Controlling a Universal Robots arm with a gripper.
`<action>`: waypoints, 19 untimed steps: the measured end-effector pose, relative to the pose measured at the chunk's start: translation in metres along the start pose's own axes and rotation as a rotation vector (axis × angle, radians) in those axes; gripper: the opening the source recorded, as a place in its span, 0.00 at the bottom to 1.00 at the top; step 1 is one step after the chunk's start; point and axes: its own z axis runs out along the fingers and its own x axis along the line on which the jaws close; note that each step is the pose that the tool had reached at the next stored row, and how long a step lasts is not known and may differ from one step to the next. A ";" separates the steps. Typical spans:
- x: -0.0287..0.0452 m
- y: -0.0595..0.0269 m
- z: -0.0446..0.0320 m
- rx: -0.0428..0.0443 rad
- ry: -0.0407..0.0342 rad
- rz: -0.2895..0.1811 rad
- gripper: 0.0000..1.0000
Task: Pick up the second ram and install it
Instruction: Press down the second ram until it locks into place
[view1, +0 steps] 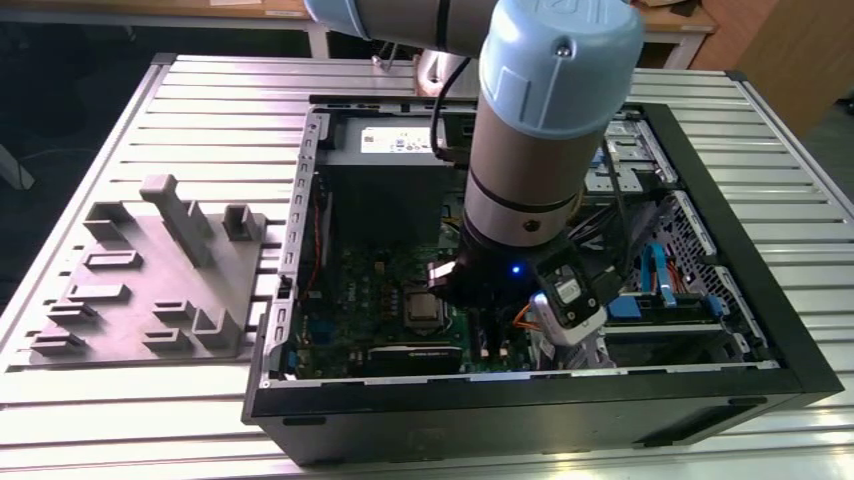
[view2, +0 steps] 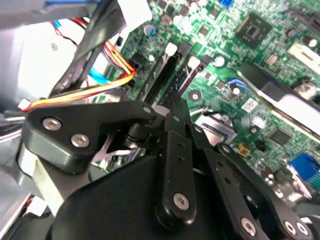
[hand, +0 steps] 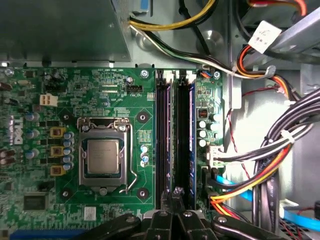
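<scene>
- One grey plastic tray (view1: 147, 290) with upright posts lies on the slatted metal table (view1: 227, 100), at the exterior view's left, just beside the open computer case (view1: 534, 415).
- Inside the case, toward its left side in the exterior view, the green motherboard (view1: 354, 290) lies flat. The processor socket (hand: 102, 157) sits on it with its metal lid showing.
- Between the socket and the cable bundle, the black memory slots (hand: 161, 140) run side by side as long, narrow strips.
- The second ram (hand: 170, 140) appears in the first wrist view as a dark stick with bluish glints, standing on edge in a slot. It is in line with the gripper, and its near end reaches the fingertips. Whether it is fully seated I cannot tell.
- The arm (view1: 547, 120), pale blue and silver, comes down into the middle of the case in the exterior view.
- The gripper (hand: 173, 194) is low over the board at the near end of the slots, with its black fingers (view2: 177, 145) drawn together. They do not pinch the stick; whether they rest against it is hidden.
- Orange, yellow and red cables (hand: 260, 175) pass close beside the slots.
- A blue cable (view1: 654, 275) and the metal drive bays (view1: 694, 240) fill the case toward the exterior view's right.
</scene>
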 end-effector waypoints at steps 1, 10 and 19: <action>-0.0001 0.0000 -0.0026 0.0003 0.0000 0.000 0.10; -0.0002 0.0022 -0.0073 0.0006 0.0001 0.000 0.10; 0.0000 0.0181 -0.0066 0.0003 0.0000 0.000 0.10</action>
